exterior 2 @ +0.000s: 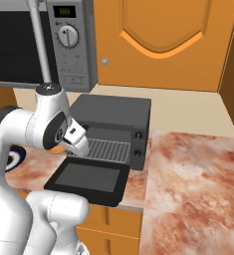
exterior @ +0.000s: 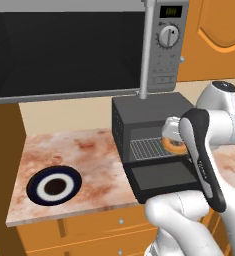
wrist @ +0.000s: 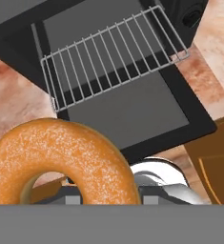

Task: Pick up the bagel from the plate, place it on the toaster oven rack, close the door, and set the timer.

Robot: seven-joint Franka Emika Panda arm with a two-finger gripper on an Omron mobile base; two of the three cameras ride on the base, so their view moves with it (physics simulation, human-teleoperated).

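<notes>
Bagel [wrist: 61, 159]: golden-brown ring, sugared surface, filled the near lower left of the hand view, its lower edge cut off by the bottom of the picture. Beyond it lay the dropped-open door [wrist: 127, 112], dark with a tinted pane, and past that the wire rack [wrist: 111, 55], drawn partly out of the oven mouth.

Left base view: bagel [exterior: 175, 145] seen as a small orange patch at the oven opening, just above the right end of the rack [exterior: 146, 147], half hidden behind the gripper. Toaster oven [exterior: 144, 117], dark box, stood at the right of the marbled counter [exterior: 89, 165]; door [exterior: 161, 176] hung flat toward the near edge. Plate [exterior: 54, 186], navy rim, white ring, dark centre, lay bare on the counter well to the left. Microwave [exterior: 79, 45] hung above.

Right base view: gripper [exterior 2: 72, 142] hovered at the left side of the oven mouth, over the left end of the rack [exterior 2: 107, 149]; two knobs showed on the oven's right front [exterior 2: 137, 143]. Plate [exterior 2: 13, 158] mostly hidden behind the arm.

Pincer: clamped on the bagel, held above the rack and the open door, not resting on either. Fingertips showed in the hand view, on either side of the bagel's ring. The bagel was not touching the rack.
</notes>
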